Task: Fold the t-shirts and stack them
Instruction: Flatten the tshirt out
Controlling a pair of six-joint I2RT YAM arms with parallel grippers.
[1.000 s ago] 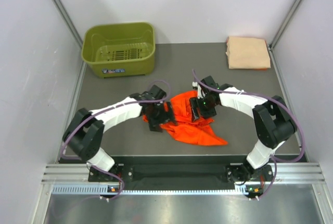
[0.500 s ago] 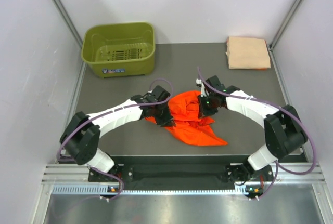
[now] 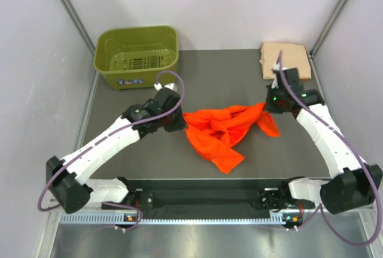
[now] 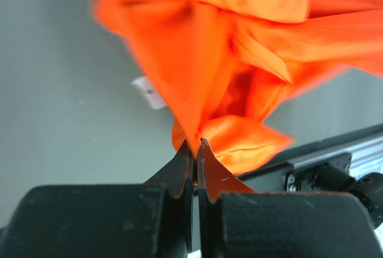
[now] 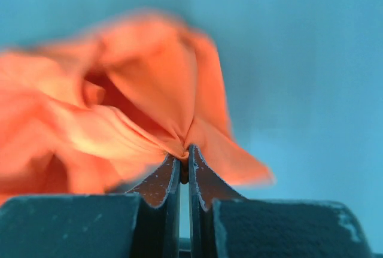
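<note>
left gripper (image 4: 195,145) — clamped on orange shirt (image 3: 218,132) | right gripper (image 5: 184,155) — likewise | cloth blurred in wrist views

An olive-green plastic basket (image 3: 157,69) is set upright at the far left of the dark grey table (image 3: 227,72). A slotted floor is seen inside it, and a small label (image 3: 130,82) on its near wall. The table is enclosed by white walls (image 3: 209,0) and slanted metal posts (image 3: 67,3). An aluminium rail (image 3: 203,216) is fixed along the near edge.

Arms reach outward; left gripper (image 4: 195,146) and right gripper (image 5: 184,151) pinched closed.
</note>
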